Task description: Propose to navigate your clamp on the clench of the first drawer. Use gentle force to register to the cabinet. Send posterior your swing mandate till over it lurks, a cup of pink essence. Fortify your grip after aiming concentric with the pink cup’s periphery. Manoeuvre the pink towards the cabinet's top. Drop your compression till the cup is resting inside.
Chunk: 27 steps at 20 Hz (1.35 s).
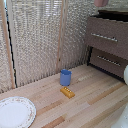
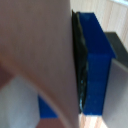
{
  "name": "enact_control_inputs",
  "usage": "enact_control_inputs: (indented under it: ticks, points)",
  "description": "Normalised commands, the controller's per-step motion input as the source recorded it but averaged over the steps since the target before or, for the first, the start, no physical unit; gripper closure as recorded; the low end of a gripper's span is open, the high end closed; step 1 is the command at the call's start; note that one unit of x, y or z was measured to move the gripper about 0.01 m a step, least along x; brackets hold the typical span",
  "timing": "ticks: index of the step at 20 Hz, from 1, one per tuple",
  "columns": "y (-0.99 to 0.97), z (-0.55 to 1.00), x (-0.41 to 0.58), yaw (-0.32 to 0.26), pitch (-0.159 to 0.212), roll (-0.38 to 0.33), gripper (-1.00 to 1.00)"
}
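Observation:
The pink cup shows only as a pink patch at the exterior view's upper edge, above the cabinet's top. In the wrist view the pink cup fills most of the picture. My gripper is shut on its wall, with one dark-blue finger and its black pad pressed against the pink. The gripper body is out of the exterior view. The first drawer with its silver clench seems to stand forward of the lower drawer front.
The lower drawer has its own silver bar. On the wooden floor stand a blue cup, a small yellow block and a white plate. A white arm part shows at the exterior view's right edge. Slatted blinds form the back.

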Motion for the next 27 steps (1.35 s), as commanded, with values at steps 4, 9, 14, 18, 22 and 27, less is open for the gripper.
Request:
enact_control_inputs:
  ticks: [4,9,14,18,22,27]
  points:
    - [-0.76,-0.08,0.142,0.057,0.000,0.060,1.00]
    - [-0.17,-0.14,-0.039,0.016,-0.003,-0.008,1.00]
    - [0.07,-0.23,-0.269,-0.048,0.005,-0.085,-1.00]
    - [-0.17,0.15,-0.025,-0.016,0.078,-0.147,-1.00]
    - [-0.35,0.88,0.016,-0.013,0.085,-0.054,-1.00]
    - [-0.05,0.91,-0.013,0.082,0.064,0.049,-1.00]
